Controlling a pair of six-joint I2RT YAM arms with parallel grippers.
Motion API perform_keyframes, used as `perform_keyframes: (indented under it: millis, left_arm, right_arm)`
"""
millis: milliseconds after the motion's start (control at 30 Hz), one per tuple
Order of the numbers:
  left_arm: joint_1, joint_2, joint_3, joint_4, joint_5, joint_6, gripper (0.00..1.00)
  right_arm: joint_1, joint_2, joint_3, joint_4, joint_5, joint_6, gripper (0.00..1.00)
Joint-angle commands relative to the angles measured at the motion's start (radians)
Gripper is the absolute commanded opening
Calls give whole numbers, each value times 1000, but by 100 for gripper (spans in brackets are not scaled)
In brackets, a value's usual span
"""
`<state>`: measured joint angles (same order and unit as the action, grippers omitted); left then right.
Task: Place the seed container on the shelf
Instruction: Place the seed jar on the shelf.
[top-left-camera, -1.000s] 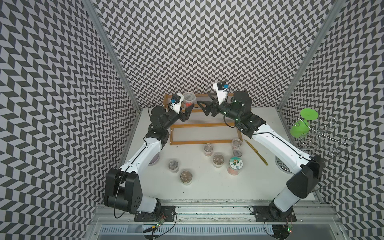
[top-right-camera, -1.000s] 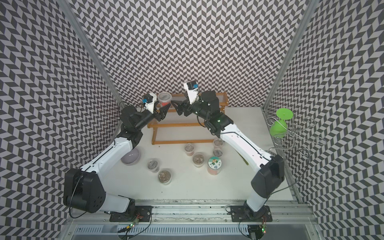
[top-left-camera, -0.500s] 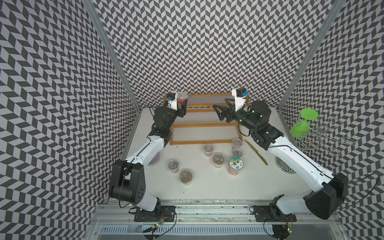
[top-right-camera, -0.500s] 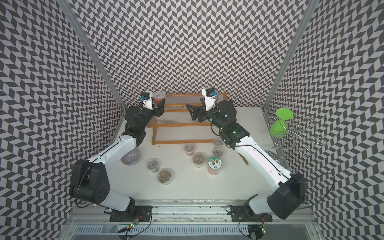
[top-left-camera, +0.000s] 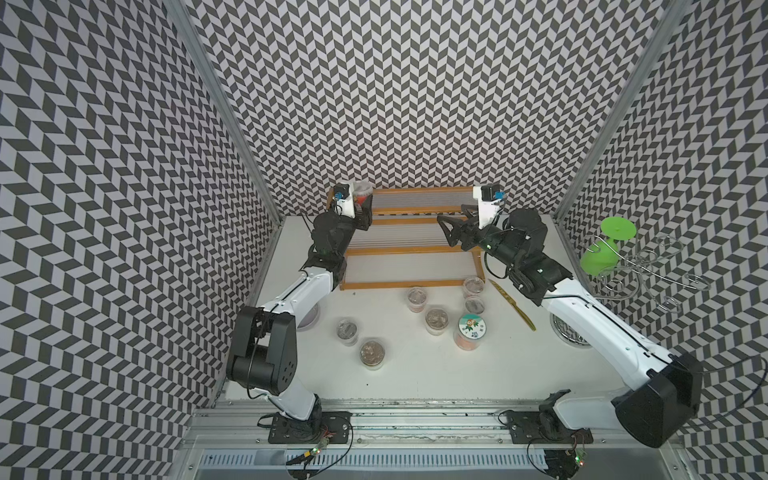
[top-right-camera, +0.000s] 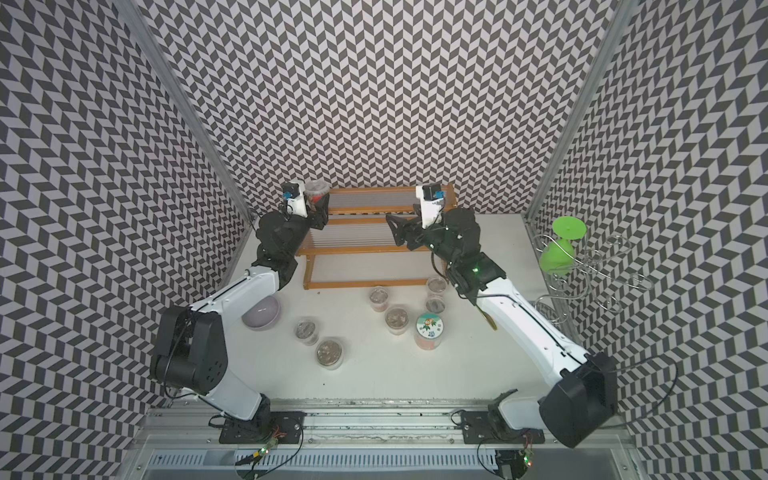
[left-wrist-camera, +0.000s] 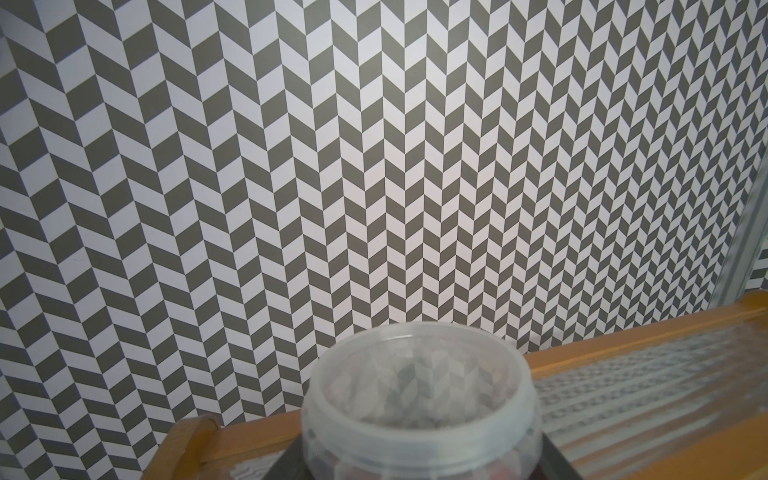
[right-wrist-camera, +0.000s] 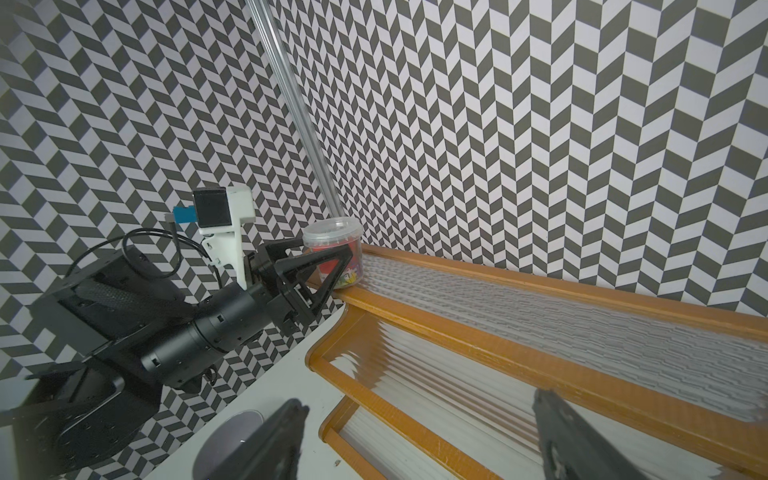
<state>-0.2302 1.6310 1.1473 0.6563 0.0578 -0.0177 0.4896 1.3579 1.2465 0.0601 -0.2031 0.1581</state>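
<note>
The left hand (right-wrist-camera: 328, 254) was closed on the seed container (right-wrist-camera: 331, 232) at the end edge of the shelf (right-wrist-camera: 498, 332) top tier, bare tier alongside. The right hand (top-left-camera: 446, 230) stood wide open, holding nothing.

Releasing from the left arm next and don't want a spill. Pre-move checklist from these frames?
1. seed container over the top tier of the shelf, at the end nearest the left arm: ok.
2. Container upright: ok.
3. Base seated on the tier: cannot tell, the contact line is too small to read.
4. left gripper closed around the container: ok.
5. right gripper open, empty, well apart from the container, over the middle tier: ok.
</note>
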Motion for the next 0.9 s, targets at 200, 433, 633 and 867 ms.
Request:
perform_keyframes:
  millis: [200,433,633,867]
  left_arm:
    - [-4,60,76,-36,-18,1,65]
    - [-15,76,95,-65,-33,19,68]
    - [-20,42,91,-116,-37,37,78]
    - [-20,0,82,-171,-64,52,90]
  right_arm:
    - [-8,-17,-25,61,-30,5,87]
    - [-9,-20,-38,67,-33,8,87]
    - [-11,-25,-44,68,-33,10,87]
    - [-16,-30,-44,73,-39,12,87]
